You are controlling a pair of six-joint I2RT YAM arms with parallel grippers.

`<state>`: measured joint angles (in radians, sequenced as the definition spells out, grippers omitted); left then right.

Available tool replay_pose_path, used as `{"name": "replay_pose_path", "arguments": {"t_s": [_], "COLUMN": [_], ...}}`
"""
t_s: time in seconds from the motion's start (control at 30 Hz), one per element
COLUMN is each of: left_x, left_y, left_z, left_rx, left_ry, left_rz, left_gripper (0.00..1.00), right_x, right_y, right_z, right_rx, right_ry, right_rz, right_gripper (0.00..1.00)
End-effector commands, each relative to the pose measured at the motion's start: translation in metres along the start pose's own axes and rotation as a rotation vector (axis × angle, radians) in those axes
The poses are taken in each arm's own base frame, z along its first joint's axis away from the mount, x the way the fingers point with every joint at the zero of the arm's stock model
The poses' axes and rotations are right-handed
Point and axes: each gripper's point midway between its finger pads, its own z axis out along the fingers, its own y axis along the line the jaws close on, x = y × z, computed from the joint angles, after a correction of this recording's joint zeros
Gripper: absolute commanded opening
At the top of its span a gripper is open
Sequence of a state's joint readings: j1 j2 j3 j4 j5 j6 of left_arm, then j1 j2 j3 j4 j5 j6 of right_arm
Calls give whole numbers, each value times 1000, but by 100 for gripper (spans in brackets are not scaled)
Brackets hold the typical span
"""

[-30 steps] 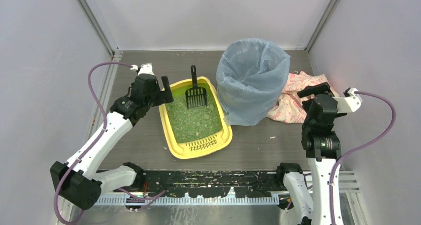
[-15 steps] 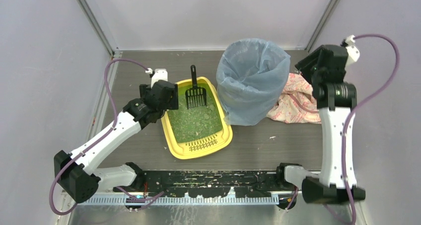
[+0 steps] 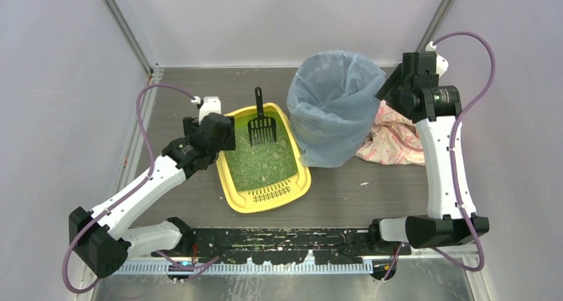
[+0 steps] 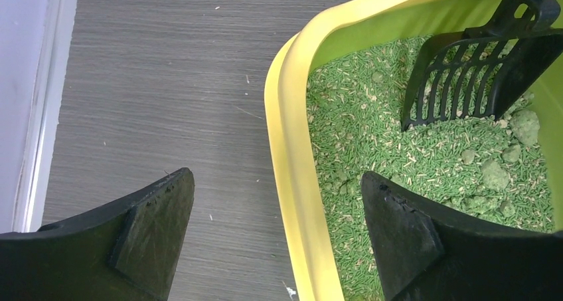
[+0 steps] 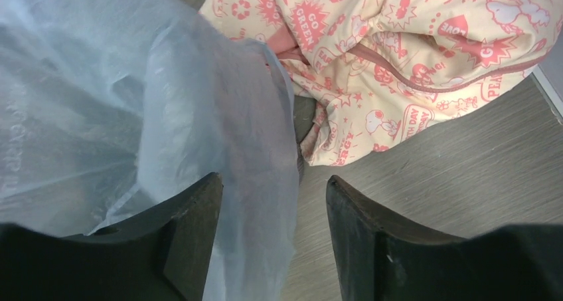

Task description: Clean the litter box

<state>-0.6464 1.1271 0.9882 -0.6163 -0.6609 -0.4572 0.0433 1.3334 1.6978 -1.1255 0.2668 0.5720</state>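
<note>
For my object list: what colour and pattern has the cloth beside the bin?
Cream cloth with pink cartoon figures and words; clearest in the right wrist view.

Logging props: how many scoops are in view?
1. The black scoop stands in the far end of the litter box, blade on the litter. Another could hide inside the bin.

White-shelled arms [image 3: 143, 187] carry black joints and looping purple cables.
</note>
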Motion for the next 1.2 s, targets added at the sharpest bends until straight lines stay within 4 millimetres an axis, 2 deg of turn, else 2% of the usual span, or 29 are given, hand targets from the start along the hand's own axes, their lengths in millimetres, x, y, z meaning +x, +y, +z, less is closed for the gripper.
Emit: {"name": "replay_pose_path", "arguments": {"t_s": [0.0,0.1,0.17,0.23,0.37,0.5,0.63,0.7,0.9,0.97,1.03,1.17], "left_x": [-17,-13,-12,-11,-9,-8,-9,-8,-2,-2,-2,-5], "left_y": [-2,-3,-2,-1,3,11,12,11,4,3,3,2], "left_z": [-3,-2,-3,-4,-7,-11,-12,-13,-10,-10,-10,-11], "left_rx": [15,16,18,22,22,-7,-4,6,31,34,32,37], "left_ry": [-66,-56,-58,-60,-67,-71,-72,-68,-51,-48,-46,-52], "left_rz": [-37,-32,-41,-50,-58,-60,-61,-66,-78,-74,-71,-79], "left_gripper": [95,95,95,95,95,95,95,95,95,95,95,95], "right_x": [-26,-22,-15,-6,16,30,30,32,38,37,34,34], "right_y": [5,17,27,35,47,48,41,37,29,26,22,11], "right_z": [-47,-53,-49,-39,-16,-3,-5,-7,-10,-13,-17,-27], "right_rx": [-75,-141,-174,-174,-147,-134,-121,-115,-111,-105,-92,-77], "right_ry": [-130,-103,-67,-31,46,74,55,55,56,47,33,15], "right_rz": [21,15,1,-27,-103,-122,-124,-132,-135,-135,-138,-141], "right_gripper": [67,71,72,73,66,61,56,49,17,9,5,3]}}
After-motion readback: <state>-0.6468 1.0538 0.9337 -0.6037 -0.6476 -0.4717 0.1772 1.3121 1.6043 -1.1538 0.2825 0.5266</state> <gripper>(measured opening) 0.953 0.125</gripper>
